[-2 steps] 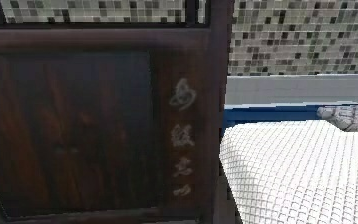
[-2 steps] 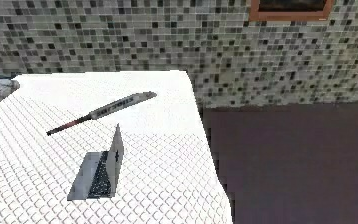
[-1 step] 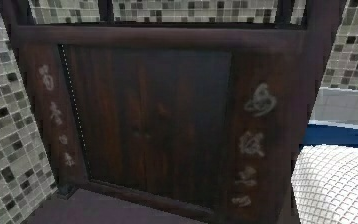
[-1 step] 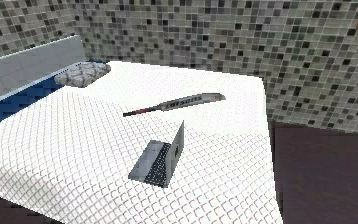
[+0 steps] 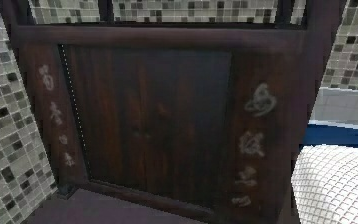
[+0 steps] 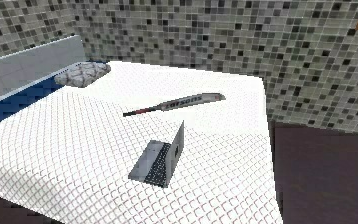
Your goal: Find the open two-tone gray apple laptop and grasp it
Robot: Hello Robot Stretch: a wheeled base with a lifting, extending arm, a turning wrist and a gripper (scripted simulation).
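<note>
Forward view: one dark wooden panel point(image 5: 152, 110) stands close ahead, its base mostly in view. A corner of the white bed point(image 5: 337, 185) intrudes at lower right.

Arm side view: one open gray laptop point(image 6: 159, 157) sits on the bed toward its near edge, with open dark floor point(image 6: 322, 170) along the right. One long object point(image 6: 177, 103), possibly a bat, lies beyond the laptop. One pillow point(image 6: 87, 72) lies at the far left. I cannot tell my gripper's state.
</note>
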